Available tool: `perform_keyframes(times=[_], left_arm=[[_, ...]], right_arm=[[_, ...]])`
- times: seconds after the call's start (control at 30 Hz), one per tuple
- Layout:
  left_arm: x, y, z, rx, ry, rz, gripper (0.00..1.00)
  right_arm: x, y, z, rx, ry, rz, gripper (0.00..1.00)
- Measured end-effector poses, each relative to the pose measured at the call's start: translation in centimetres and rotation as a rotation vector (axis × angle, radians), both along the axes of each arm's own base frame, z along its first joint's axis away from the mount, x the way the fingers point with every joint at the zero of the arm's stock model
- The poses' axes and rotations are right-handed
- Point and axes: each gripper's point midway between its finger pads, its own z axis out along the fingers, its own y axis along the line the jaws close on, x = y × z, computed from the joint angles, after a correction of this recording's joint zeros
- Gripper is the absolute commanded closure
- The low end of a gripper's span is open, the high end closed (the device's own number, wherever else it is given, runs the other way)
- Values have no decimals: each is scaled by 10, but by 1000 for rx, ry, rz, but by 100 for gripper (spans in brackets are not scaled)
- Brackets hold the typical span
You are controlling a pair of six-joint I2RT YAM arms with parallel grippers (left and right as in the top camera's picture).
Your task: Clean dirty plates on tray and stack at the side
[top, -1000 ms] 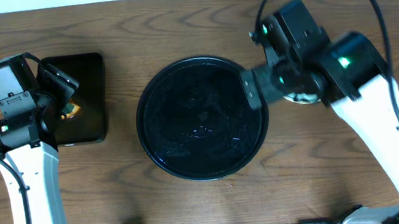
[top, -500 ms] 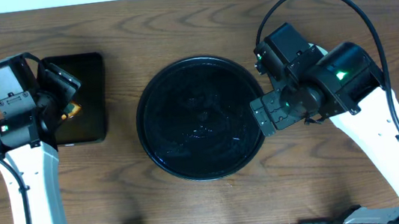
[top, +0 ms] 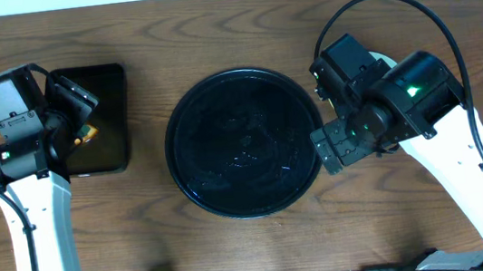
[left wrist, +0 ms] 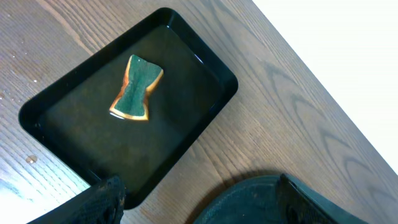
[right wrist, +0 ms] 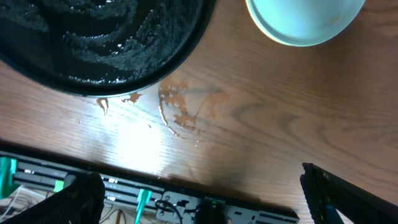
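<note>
Plate (right wrist: 303, 22) right of tray (top: 180, 152) looks stiff, light, slick, chippable, best pinched at the rim; left pincer (left wrist: 199, 202) and right pincer (right wrist: 205, 194) both gape empty.

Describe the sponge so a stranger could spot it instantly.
Left of the large round black tray on the table sits a smaller rectangular black tray. The sponge lies inside it: small, green with orange-brown edges, pinched at the waist, the only coloured thing there.

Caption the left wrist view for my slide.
Open left tool above a rectangular black tray holding a green, orange-edged sponge on the wooden table.
</note>
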Motion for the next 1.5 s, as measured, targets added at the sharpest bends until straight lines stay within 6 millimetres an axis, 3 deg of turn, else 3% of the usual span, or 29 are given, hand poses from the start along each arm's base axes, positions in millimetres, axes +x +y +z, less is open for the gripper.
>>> perform_keyframes(times=[0.13,0.4,0.7,1.03,1.27,1.5], left_arm=[[0,0,0,0,0,0,22],[0,0,0,0,0,0,22],[0,0,0,0,1,0,22],[0,0,0,-1,1,0,22],[0,0,0,-1,2,0,22],[0,0,0,-1,2,0,22]], right_arm=[[8,2,1,-2,-35,22,1],[43,20,4,59,-223,152,1],[51,-6,-32,176,-403,91,1],[44,-39,-83,353,-637,20,1],[28,-49,-97,440,-880,55,1],[13,-55,-105,478,-1010,70,1]])
